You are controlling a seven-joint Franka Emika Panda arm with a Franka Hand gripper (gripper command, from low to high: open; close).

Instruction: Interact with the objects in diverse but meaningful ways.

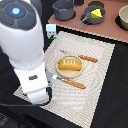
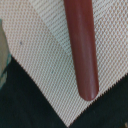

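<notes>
Surfaces in front of you: mostly plastic toys on woven cloth.

You see a placemat of coarse woven cloth, matt, its mesh texture plain in the wrist view. The brown cutlery handle looks like smooth, slightly glossy plastic. The bread loaf has a shiny, moulded plastic look, on a matt pale plate. The robot arm shows you a smooth, glossy white casing. The saucepan looks dull grey, the cheese wedge smooth yellow plastic.
</notes>
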